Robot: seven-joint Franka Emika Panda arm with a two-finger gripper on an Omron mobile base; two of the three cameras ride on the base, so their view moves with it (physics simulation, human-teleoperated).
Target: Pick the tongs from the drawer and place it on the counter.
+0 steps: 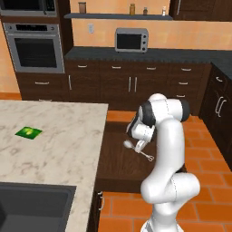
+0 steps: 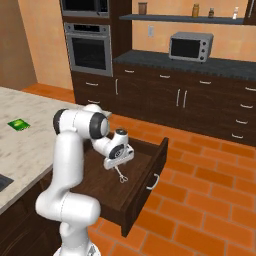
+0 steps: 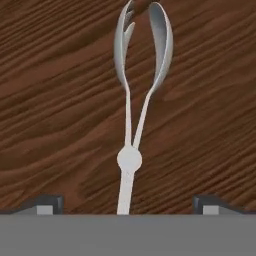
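Hand view has the tongs [image 3: 131, 120] lying flat on the wood floor of the pulled-out drawer [image 2: 157, 165]. The gripper [image 3: 127, 205] hangs right over them, jaws spread wide, gripping nothing. Beige counter [image 1: 54, 131] sits left.

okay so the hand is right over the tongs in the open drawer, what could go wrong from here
1. The tongs are thin and lie flat on the drawer floor. The open hand straddles the narrow stem, so closing could pinch poorly or let them slip.
2. A grip near the pivot leaves the long spoon end free, so it might swing or catch the drawer front on the way out.
3. The counter lies off to the side, so a loose grip could drop them in transit.
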